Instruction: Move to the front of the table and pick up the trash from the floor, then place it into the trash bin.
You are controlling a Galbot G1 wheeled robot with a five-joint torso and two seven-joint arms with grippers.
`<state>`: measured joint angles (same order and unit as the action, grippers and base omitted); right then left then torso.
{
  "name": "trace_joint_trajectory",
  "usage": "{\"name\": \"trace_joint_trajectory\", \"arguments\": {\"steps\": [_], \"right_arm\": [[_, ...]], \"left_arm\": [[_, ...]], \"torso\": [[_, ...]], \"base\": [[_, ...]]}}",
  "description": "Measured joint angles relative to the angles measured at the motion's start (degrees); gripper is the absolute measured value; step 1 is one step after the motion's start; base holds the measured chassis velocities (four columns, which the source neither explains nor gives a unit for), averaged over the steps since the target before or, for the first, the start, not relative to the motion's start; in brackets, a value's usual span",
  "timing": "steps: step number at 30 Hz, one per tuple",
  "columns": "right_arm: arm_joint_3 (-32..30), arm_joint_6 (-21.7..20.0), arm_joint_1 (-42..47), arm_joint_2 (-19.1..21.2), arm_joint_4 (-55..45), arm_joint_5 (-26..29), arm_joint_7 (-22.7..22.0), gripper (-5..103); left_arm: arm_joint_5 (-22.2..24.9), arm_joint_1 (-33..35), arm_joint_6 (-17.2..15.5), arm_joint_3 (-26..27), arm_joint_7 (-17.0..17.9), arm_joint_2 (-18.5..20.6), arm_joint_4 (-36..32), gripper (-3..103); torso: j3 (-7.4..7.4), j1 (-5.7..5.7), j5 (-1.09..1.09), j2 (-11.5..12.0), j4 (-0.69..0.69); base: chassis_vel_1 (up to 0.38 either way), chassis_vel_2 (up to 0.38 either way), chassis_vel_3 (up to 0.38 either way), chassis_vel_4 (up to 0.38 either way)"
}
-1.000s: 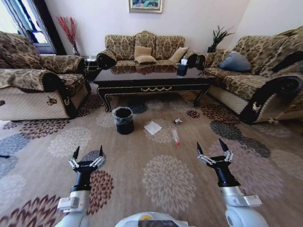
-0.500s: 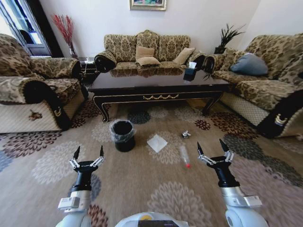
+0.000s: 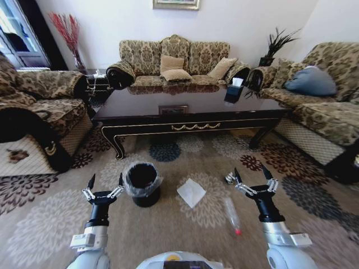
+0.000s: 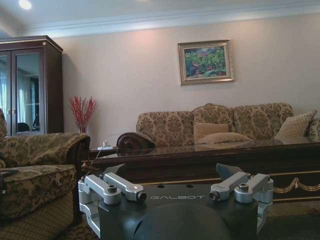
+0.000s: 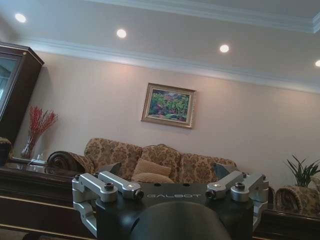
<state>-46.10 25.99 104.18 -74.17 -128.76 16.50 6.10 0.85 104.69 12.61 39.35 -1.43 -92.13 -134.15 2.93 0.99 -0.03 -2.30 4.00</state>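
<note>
The dark glossy table (image 3: 190, 115) with gold ornament stands ahead in the head view; its top also shows in the left wrist view (image 4: 210, 155). On the carpet before it lie the trash: a flat white paper square (image 3: 191, 192), a clear bottle with red cap (image 3: 232, 213) and a small crumpled wrapper (image 3: 229, 178). The black trash bin (image 3: 142, 183) with a clear bag liner stands left of the paper. My left gripper (image 3: 104, 180) hangs open just left of the bin. My right gripper (image 3: 251, 173) hangs open right of the bottle, holding nothing.
A black tissue box (image 3: 234, 91) sits on the table's right end. Patterned sofas flank the carpet: one at the left (image 3: 33, 120), one at the back (image 3: 174, 64), one at the right (image 3: 322, 106). Bare patterned carpet lies between me and the trash.
The whole view has shifted: the table, bin and trash appear nearer and lower in the picture. Both grippers hold the same pose and stay open.
</note>
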Motion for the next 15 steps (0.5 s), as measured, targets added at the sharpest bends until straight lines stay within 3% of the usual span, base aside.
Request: {"name": "trace_joint_trajectory", "arguments": {"steps": [4, 9, 10, 12, 13, 15], "right_arm": [[0.0, 0.3, 0.0, 0.0, 0.1, 0.0, 0.1, 100], [0.2, 0.6, 0.0, -0.3, 0.3, -0.3, 0.2, 100], [0.2, 0.7, 0.0, -0.3, 0.3, -0.4, 0.2, 100], [0.3, 1.1, 0.0, -0.3, 0.4, -0.7, 0.2, 100], [0.3, 1.1, 0.0, -0.3, 0.4, -0.7, 0.2, 100], [0.5, 1.7, 0.0, -0.3, 0.4, -1.2, 0.2, 100]], "left_arm": [[-0.2, 0.0, 0.1, -0.2, 0.0, 0.0, 0.2, 100], [0.5, -0.8, -0.9, -0.4, 2.0, 0.0, 0.2, 100], [1.4, -1.3, -2.4, -0.5, 3.8, 0.2, 0.1, 100], [5.3, -2.7, -8.9, -0.7, 9.4, 1.1, -0.8, 100], [5.3, -2.7, -8.9, -0.7, 9.4, 1.1, -0.8, 100], [13.5, -5.0, -20.4, -0.6, 16.3, 3.3, -2.8, 100]], "torso": [[-0.01, -0.01, 0.03, 0.0, 0.00], [-0.05, -0.07, 0.05, 0.0, 0.01], [-0.05, -0.07, 0.04, 0.0, 0.01], [-0.05, -0.07, 0.04, 0.0, 0.00], [-0.05, -0.07, 0.04, 0.0, 0.00], [-0.02, -0.05, 0.02, 0.0, 0.00]], "base": [[-0.056, 0.118, 0.048, -0.075], [0.037, -0.067, -0.034, 0.058], [0.042, -0.084, -0.042, 0.057], [0.010, -0.026, -0.021, 0.011], [0.000, 0.000, 0.000, 0.000], [0.000, 0.000, 0.000, 0.000]]}}
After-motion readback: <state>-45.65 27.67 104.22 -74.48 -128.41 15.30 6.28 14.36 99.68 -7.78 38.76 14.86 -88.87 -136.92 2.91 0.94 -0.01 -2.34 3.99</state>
